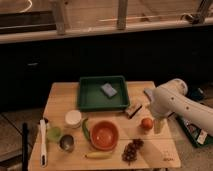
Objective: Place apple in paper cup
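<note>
The apple [146,123] is a small red-orange fruit lying on the wooden table [60,97] at the right, between the red-orange bowl and the arm. The paper cup [73,118] is a short white cup standing upright on the left half of the table, far from the apple. My white arm [175,104] reaches in from the right. The gripper [158,125] hangs low just right of the apple, close to it, largely hidden under the arm. Nothing shows in it.
A green tray [87,102] holding a grey sponge [108,90] sits at the back. A red-orange bowl [104,135], grapes [131,150], banana [98,155], pale-green cup [54,133], dark metal cup [66,143], a brush [133,109] and a white utensil [43,142] also lie on the table.
</note>
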Motion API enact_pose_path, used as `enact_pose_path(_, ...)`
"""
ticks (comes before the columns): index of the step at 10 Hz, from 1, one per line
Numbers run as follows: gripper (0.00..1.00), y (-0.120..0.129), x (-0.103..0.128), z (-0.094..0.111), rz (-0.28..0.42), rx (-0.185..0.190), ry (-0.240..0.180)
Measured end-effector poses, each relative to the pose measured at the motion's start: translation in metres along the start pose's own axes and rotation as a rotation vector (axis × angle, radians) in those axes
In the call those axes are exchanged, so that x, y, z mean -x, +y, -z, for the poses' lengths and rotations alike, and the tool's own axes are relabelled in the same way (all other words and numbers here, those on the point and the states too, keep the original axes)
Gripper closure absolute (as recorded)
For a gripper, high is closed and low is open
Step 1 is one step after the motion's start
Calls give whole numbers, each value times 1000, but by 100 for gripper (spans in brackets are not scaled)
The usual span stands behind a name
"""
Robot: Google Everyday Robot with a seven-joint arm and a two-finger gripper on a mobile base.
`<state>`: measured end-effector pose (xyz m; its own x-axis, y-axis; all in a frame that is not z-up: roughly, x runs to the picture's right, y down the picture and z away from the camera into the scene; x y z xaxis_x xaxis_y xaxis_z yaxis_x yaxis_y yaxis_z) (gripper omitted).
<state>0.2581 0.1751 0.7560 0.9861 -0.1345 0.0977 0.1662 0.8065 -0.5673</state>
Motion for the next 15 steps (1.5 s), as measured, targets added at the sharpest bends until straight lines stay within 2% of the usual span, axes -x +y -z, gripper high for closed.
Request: enact_pose_path(15, 20, -8, -15, -50, 266, 46, -36)
